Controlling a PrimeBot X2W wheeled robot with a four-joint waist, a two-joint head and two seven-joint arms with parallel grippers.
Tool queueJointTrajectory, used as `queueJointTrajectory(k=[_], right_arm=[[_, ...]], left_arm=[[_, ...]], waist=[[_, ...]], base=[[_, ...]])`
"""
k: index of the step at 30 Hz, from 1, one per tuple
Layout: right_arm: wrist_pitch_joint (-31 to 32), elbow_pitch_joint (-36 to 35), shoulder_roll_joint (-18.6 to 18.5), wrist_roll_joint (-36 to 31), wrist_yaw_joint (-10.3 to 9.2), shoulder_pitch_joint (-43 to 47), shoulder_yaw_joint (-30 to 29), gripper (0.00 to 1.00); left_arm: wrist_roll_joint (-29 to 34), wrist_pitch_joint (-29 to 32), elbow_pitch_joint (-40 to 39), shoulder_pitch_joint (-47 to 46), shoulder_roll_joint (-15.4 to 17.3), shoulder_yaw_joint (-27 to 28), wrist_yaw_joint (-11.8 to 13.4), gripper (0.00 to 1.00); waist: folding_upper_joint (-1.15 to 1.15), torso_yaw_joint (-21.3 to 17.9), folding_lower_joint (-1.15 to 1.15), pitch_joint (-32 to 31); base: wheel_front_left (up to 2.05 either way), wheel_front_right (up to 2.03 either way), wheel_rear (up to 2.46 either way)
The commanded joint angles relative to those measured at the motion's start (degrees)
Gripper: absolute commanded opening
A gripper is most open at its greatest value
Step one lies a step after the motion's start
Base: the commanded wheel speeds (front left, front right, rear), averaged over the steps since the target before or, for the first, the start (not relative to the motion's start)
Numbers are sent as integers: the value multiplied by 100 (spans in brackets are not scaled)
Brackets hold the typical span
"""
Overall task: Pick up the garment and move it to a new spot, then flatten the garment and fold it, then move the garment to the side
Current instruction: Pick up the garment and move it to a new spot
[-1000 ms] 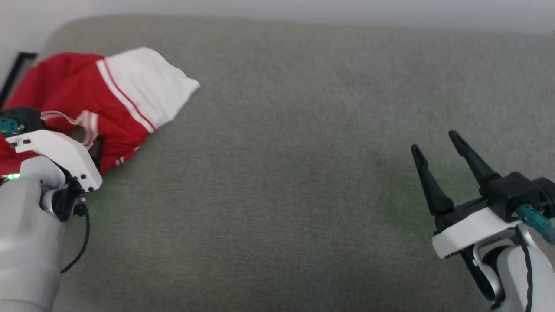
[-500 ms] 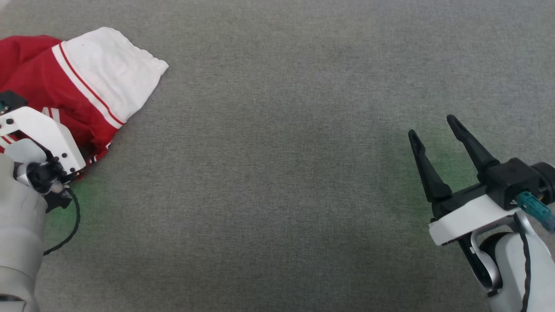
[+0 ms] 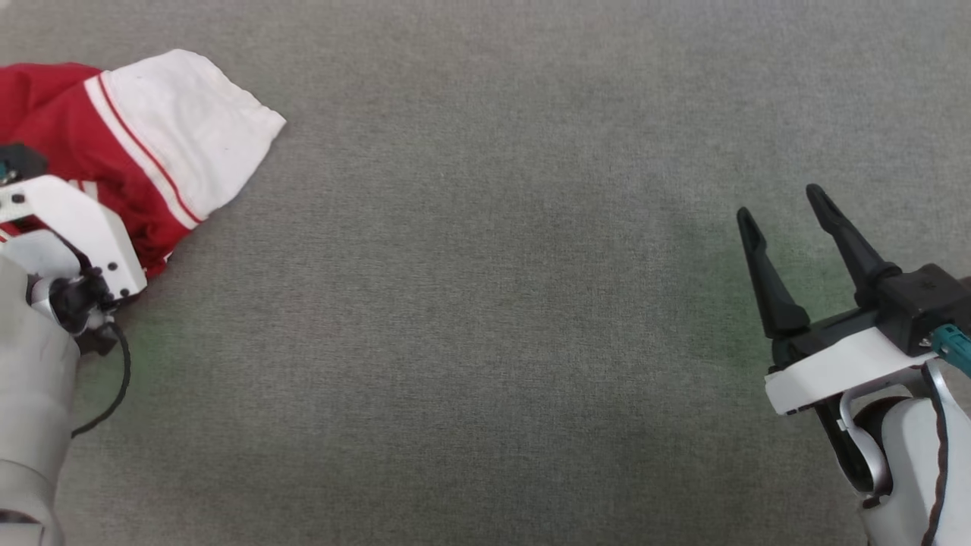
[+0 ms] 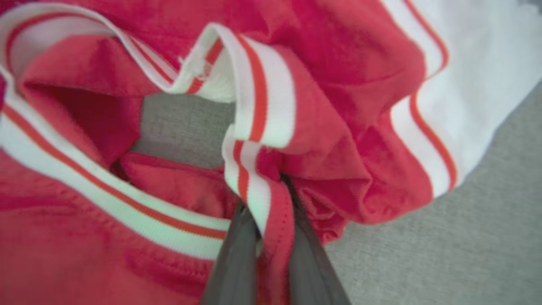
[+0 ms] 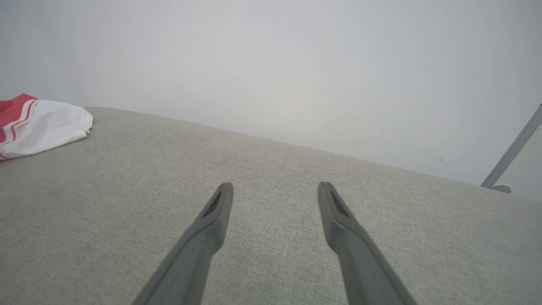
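The garment [image 3: 114, 144] is a bunched red T-shirt with a white sleeve end, lying at the far left of the grey cloth surface. In the left wrist view my left gripper [image 4: 271, 199] is shut on a fold of the garment [image 4: 338, 127] beside the red-and-white striped neckline trim [image 4: 258, 106]. In the head view the white wrist housing [image 3: 72, 227] hides those fingers. My right gripper [image 3: 781, 205] stands open at the lower right, far from the shirt, holding nothing. The right wrist view shows its spread fingers [image 5: 211, 220] over bare surface, with the white sleeve [image 5: 42, 127] at the far left.
The grey fabric surface [image 3: 485, 318] spreads wide between the two arms. In the right wrist view its far edge meets a pale wall [image 5: 271, 63]. A slanted grey metal bar [image 5: 512, 150] stands beyond the surface at the right.
The head camera has tilted down, shifting the whole picture. My left gripper stays on the garment, whose sleeve has edged slightly left. My right gripper has drifted a little right, still open.
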Motion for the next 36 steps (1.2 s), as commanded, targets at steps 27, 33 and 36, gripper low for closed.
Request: queueJointTrajectory(k=[27,33,36], right_arm=[[-153,89,351,-65,-1,813,-456,100],[-157,30,446,-128,-1,936,-631,100],[-154,10,472,-138,-1,985,-699,100]], left_arm=[[-112,500,-2875,-494,672,-1492,-82,0],[-180,878,-3692,-292,773,-1579,-42,0],[-233,994,-3974,-194,775,-1592,14,0]], waist=[[0,276,0,-1614],[0,75,0,-1790],[0,-21,0,-1830]], base=[[0,0,0],[0,0,0],[0,0,0]])
